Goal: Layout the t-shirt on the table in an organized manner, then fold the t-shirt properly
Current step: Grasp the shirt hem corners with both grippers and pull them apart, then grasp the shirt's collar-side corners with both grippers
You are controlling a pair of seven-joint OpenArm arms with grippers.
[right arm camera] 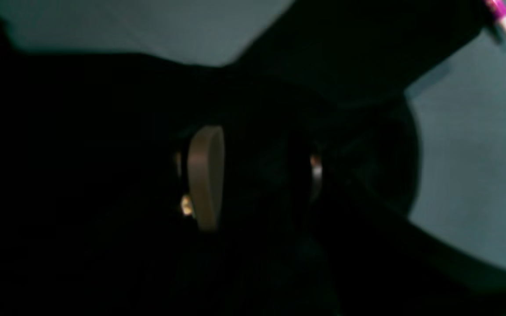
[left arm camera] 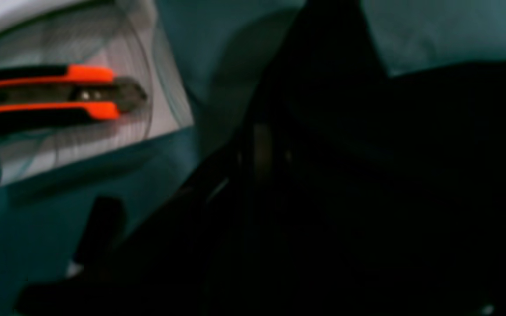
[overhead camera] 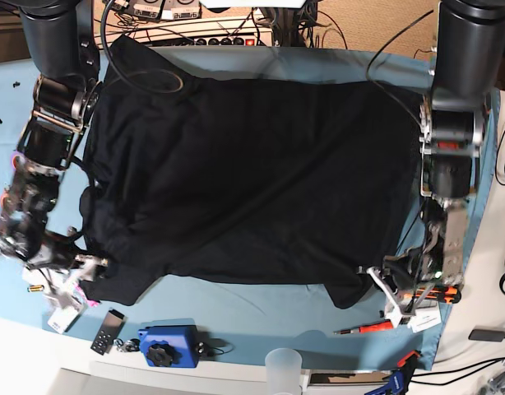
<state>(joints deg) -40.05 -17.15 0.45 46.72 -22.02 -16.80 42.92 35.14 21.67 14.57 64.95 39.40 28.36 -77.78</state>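
The black t-shirt (overhead camera: 252,181) lies spread wide over the teal table (overhead camera: 236,309), print hidden. My right gripper (overhead camera: 92,265) is at the shirt's near left sleeve. In the right wrist view its pads (right arm camera: 204,175) stand well apart, so the gripper (right arm camera: 259,175) is open, with dark t-shirt (right arm camera: 81,131) cloth around and under them. My left gripper (overhead camera: 382,284) sits at the shirt's near right corner. In the left wrist view it (left arm camera: 275,151) is shut above the dark t-shirt (left arm camera: 411,175). Only one pale pad (left arm camera: 262,149) shows.
An orange-black utility knife (left arm camera: 59,92) lies on white sheets beside the left gripper. A red screwdriver (overhead camera: 368,327), a blue tool (overhead camera: 166,346), a black remote (overhead camera: 108,327) and a clear cup (overhead camera: 284,362) line the front edge. Cables (overhead camera: 195,37) run along the back.
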